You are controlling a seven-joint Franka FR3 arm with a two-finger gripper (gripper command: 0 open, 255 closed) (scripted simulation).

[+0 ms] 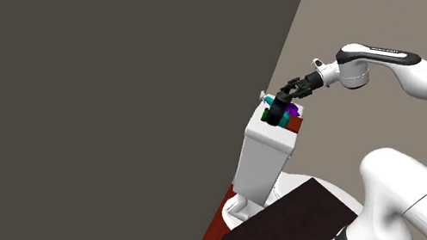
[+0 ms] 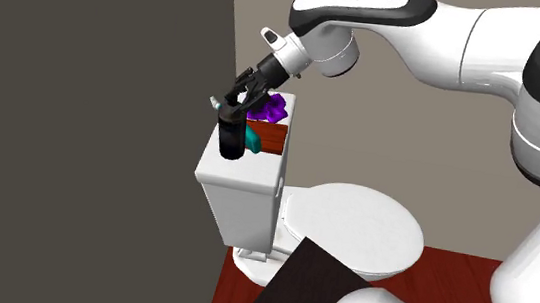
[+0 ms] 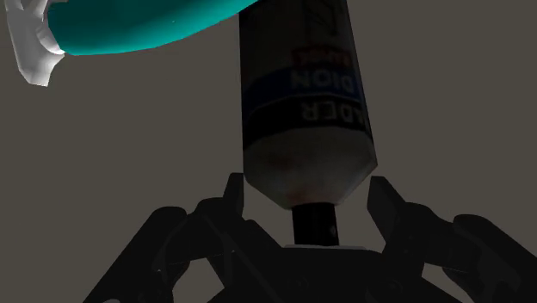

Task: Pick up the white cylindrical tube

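The tube [image 3: 301,103] is a pale cylinder that looks dark in shadow, with blue and black label bands and a black cap. In the wrist view it stands out straight from my gripper [image 3: 305,194], cap end toward the hand, and both black fingers press on its shoulder. In the second exterior view the tube [image 2: 229,137] hangs dark below my gripper [image 2: 237,102] at the left end of the toilet tank's top [image 2: 239,193]. The shoulder view has the gripper [image 1: 280,99] and the tube [image 1: 274,113] over the tank [image 1: 263,157].
A teal item with a white end [image 2: 253,139], a purple thing [image 2: 278,106] and a brown box [image 2: 274,139] crowd the tank top beside the tube. A dark wall stands close on the left. The toilet lid [image 2: 352,223] lies below, over a red-brown floor [image 2: 446,291].
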